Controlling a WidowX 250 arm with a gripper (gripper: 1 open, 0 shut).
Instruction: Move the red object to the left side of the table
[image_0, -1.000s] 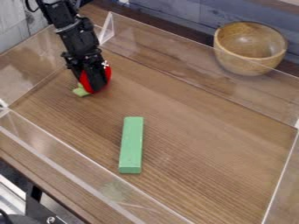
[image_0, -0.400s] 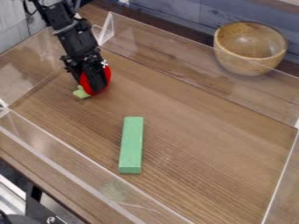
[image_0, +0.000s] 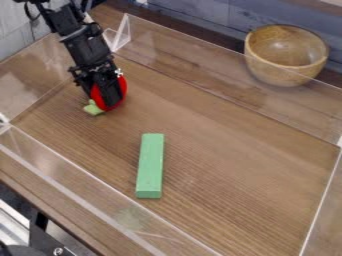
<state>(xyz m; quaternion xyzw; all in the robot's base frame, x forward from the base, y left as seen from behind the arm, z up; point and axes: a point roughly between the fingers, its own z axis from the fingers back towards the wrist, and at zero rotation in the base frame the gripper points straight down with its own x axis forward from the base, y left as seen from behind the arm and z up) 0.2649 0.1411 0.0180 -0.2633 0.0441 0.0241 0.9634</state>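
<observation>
- From the single camera view I have the arm reaching in from the far left corner, its black gripper (image_0: 104, 92) angled downward over the left part of the table (image_0: 241, 140).
- My gripper's jaws are drawn in tight on the red object (image_0: 108, 93); I can see the black fingers (image_0: 96, 90) pressed against its sides, so I read that as a firm hold.
- The red object sits low, at or just above the wood surface; I cannot tell whether it rests on the table or is slightly lifted.
- A bit of its green leafy stem (image_0: 92, 108) pokes out below it on the near-left side, touching or nearly touching the tabletop.
- That puts the red object on the left side of the table, toward the far end, near the clear acrylic wall (image_0: 40, 60).
- A long flat green block (image_0: 151, 165) lies near the middle of the table, nearer to me, well apart from the gripper.
- A round wooden bowl (image_0: 285, 55) stands at the far right, beyond the clear wall.
</observation>
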